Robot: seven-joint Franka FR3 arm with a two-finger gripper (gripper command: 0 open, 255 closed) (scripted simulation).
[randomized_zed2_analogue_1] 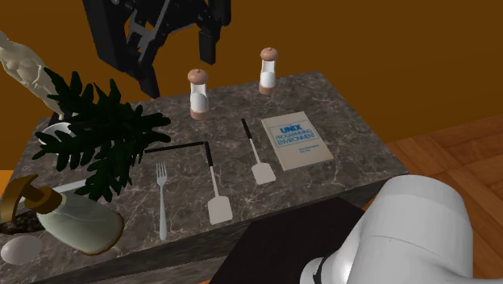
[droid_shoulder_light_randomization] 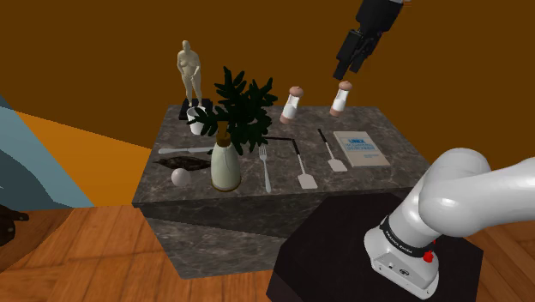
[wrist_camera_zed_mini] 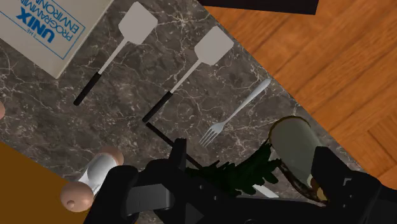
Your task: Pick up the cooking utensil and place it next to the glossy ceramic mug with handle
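Two white spatulas with black handles lie on the dark marble table (droid_shoulder_light_randomization: pixel 386 172): one (droid_shoulder_light_randomization: pixel 302 167) (randomized_zed2_analogue_1: pixel 216 194) (wrist_camera_zed_mini: pixel 191 67) beside a fork, the other (droid_shoulder_light_randomization: pixel 333 153) (randomized_zed2_analogue_1: pixel 258 157) (wrist_camera_zed_mini: pixel 121 44) beside a book. A white mug (droid_shoulder_light_randomization: pixel 199 120) (randomized_zed2_analogue_1: pixel 55 133) stands at the back, largely hidden behind a leafy plant. My black gripper (droid_shoulder_light_randomization: pixel 350 60) (randomized_zed2_analogue_1: pixel 179 64) (wrist_camera_zed_mini: pixel 235 197) hangs open and holds nothing, high above the table's back edge near the two shakers.
A pale vase (droid_shoulder_light_randomization: pixel 225 163) (randomized_zed2_analogue_1: pixel 81 222) stands in front of the dark plant. A fork (droid_shoulder_light_randomization: pixel 266 167) (wrist_camera_zed_mini: pixel 238 111), a Unix book (droid_shoulder_light_randomization: pixel 360 147) (randomized_zed2_analogue_1: pixel 296 139), two shakers (droid_shoulder_light_randomization: pixel 292 105) (droid_shoulder_light_randomization: pixel 341 99), a pale figurine (droid_shoulder_light_randomization: pixel 189 73) and a white ball (droid_shoulder_light_randomization: pixel 180 177) share the table.
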